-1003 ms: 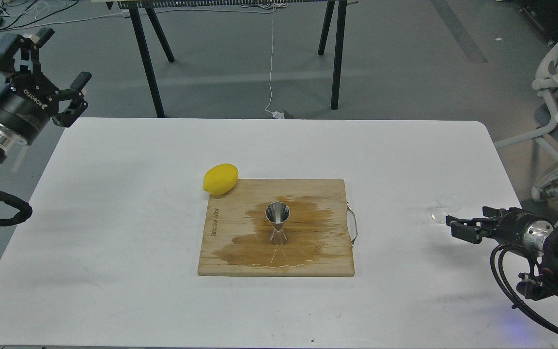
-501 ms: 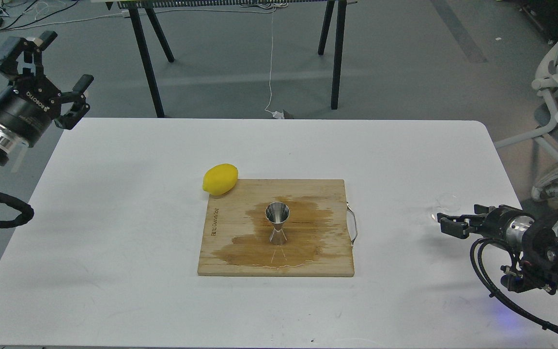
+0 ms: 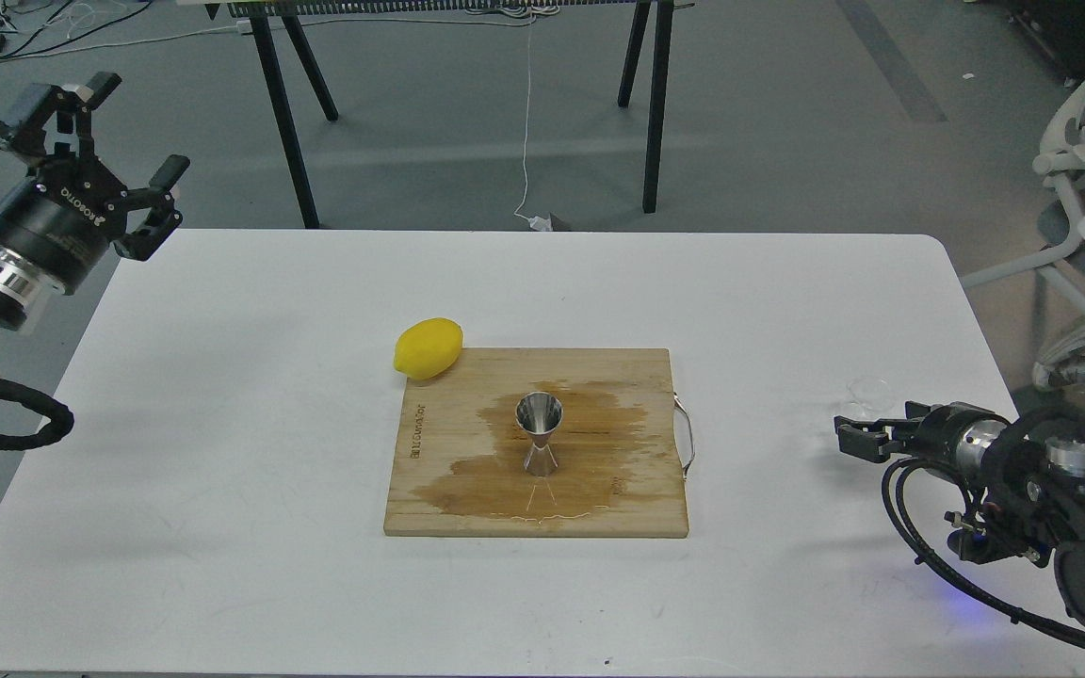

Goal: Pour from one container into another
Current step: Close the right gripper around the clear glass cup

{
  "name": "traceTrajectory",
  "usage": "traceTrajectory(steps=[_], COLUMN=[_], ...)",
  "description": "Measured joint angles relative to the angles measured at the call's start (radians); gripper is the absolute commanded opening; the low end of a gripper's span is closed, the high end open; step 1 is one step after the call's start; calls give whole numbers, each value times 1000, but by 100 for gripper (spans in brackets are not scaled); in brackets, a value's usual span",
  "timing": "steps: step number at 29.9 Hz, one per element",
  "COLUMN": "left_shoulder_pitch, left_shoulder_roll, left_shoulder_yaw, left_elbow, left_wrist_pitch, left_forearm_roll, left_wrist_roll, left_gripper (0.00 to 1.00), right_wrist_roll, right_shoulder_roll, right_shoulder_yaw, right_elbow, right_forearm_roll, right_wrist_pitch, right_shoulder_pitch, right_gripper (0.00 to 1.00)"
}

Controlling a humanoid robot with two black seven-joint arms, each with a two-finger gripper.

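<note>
From the head view I see a white rectangular surface (image 3: 222,395) with a pale wooden cutting board (image 3: 439,471) near its middle, a thin metal loop handle (image 3: 688,435) on the board's right edge. A bright yellow lemon (image 3: 428,347) lies at the board's far left corner, touching it and partly over the edge. A dark wet stain (image 3: 599,424) spreads across much of the board, with a glossy puddle at its near edge.

The shiny steel hourglass-shaped jigger (image 3: 539,432) stands upright in the middle of that stain, open cone up — I cannot tell whether there is liquid inside it.

The small clear glass cup (image 3: 867,391) sits on the bare surface well to the right of the board, near the right edge; it is nearly see-through, and I cannot make out any contents.

My right hand (image 3: 849,439) lies low over the surface, pointing left, its tip just beside the cup on the near side; it is seen dark and from the side, fingers spread wide, and I cannot tell whether it touches the glass. Nothing stands between the cup and the board.

My left hand (image 3: 133,160) hangs raised off the far left corner, fingers spread wide, holding nothing — well apart from everything.
</note>
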Motion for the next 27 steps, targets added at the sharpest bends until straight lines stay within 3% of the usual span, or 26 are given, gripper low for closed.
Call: traceTrajectory(steps=[8, 17, 27], left_shoulder_pitch=[0, 13, 18], left_shoulder_roll=[-1, -1, -2], left_shoulder_yaw=[0, 0, 0], left_elbow=[5, 8, 8], left_wrist_pitch=[0, 0, 0], left_forearm_roll=[0, 0, 1], left_wrist_roll=[0, 0, 0], left_gripper=[96, 96, 97], right_wrist_roll=[-1, 18, 29], right_shoulder_roll=[21, 41, 42], right_shoulder_yaw=[-16, -30, -29], right_elbow=[-38, -67, -68], right_forearm_roll=[-21, -37, -38], right_wrist_pitch=[-4, -9, -7], right_shoulder_pitch=[45, 68, 68], right_gripper=[95, 77, 64])
